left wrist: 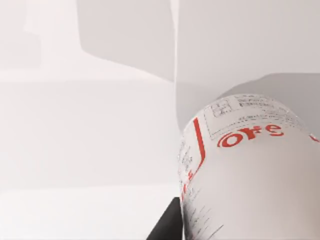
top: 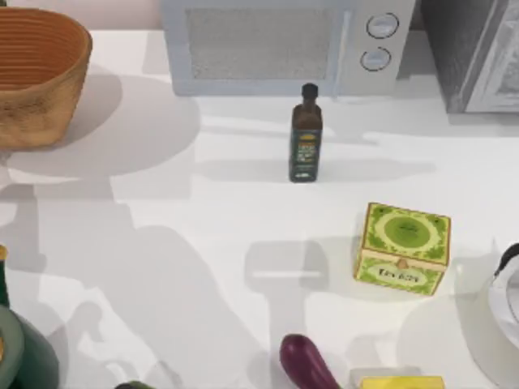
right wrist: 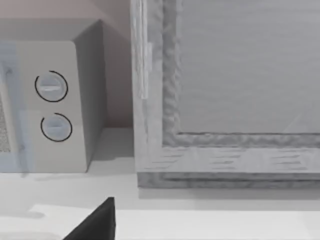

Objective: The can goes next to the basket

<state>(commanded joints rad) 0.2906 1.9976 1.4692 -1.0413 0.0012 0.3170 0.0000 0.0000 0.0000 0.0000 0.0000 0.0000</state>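
The can (left wrist: 250,170), white with red lettering, sits very close in the left wrist view. My left gripper (left wrist: 235,232) is shut on it, and one dark finger (left wrist: 167,225) lies against its side. White tabletop lies beyond the can. The basket (top: 40,113), a large orange-tan woven bowl, stands at the table's back left corner in the top view. My right arm (top: 509,296) stays parked at the table's right edge; its wrist view faces the back right corner.
A microwave (top: 276,44) lines the back. A dark bottle (top: 306,134) stands before it. A green tea box (top: 403,247) sits right of centre. An eggplant (top: 306,362) and a yellow block (top: 401,382) lie at the front. A green object (top: 16,348) sits front left, a grey cabinet (top: 478,49) back right.
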